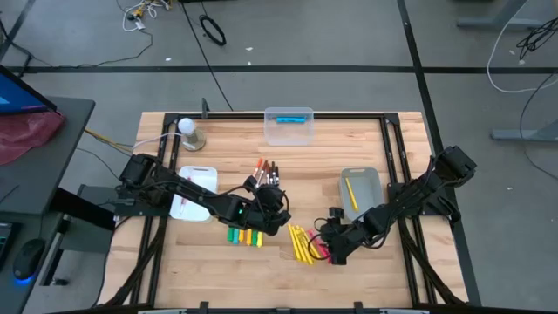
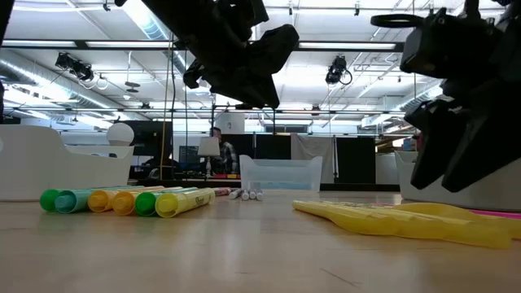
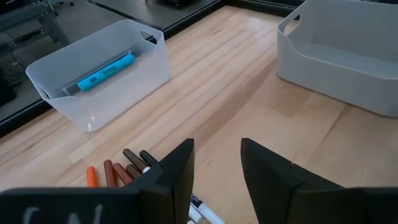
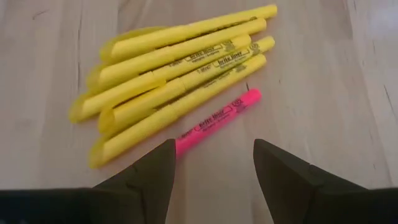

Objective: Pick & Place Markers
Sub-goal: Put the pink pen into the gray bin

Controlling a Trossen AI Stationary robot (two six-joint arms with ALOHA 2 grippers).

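Note:
White markers with brown and orange caps (image 1: 265,169) lie in a bunch on the table; my open left gripper (image 1: 272,197) hovers just on their near side (image 3: 121,172). Chunky green, yellow and orange markers (image 1: 245,235) lie in a row (image 2: 122,199). Several slim yellow markers (image 1: 300,242) lie in a fan (image 4: 177,62) with one pink marker (image 4: 217,116) beside them. My open right gripper (image 4: 211,163) hangs over the near end of the pink marker (image 1: 331,247), touching nothing.
A clear bin (image 1: 288,125) at the far edge holds a blue marker (image 3: 104,72). A grey bin (image 1: 359,192) on the right holds one yellow marker. A white tray (image 1: 193,194) sits under the left arm, and a round white object (image 1: 189,133) stands at the far left.

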